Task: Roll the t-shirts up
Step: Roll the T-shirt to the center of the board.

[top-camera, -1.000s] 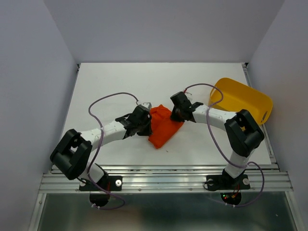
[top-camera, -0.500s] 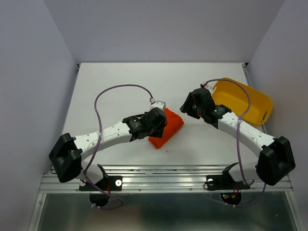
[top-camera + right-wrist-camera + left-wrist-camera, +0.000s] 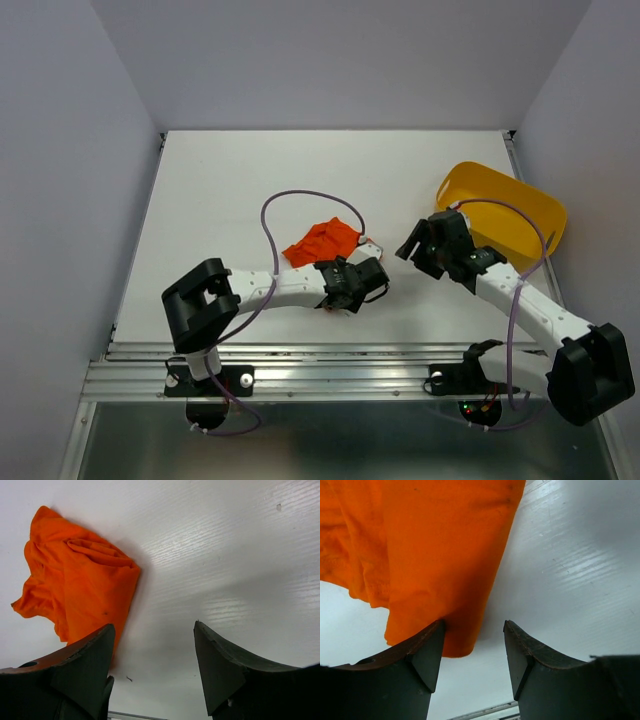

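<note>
The orange-red t-shirt [image 3: 320, 243] lies in a loose crumpled bundle on the white table, a little left of centre. My left gripper [image 3: 352, 285] hovers just near and right of it. In the left wrist view the gripper [image 3: 474, 625] is open, and the t-shirt [image 3: 430, 555] fills the upper left, its lower edge reaching the left fingertip [image 3: 427, 645]. My right gripper [image 3: 415, 246] is off to the right, apart from the cloth. It too stands open [image 3: 154, 625] over bare table, with the t-shirt [image 3: 80, 580] lying to its left.
A yellow plastic tub [image 3: 505, 205] sits at the right side of the table [image 3: 230, 180], just behind the right arm. A metal rail [image 3: 340, 375] runs along the near edge. Grey walls close in the left, right and back.
Both grippers have opened and let go of the t-shirt. The right arm drew back to the right, the left arm swung to the near right of the cloth, and the bundle now lies looser.
</note>
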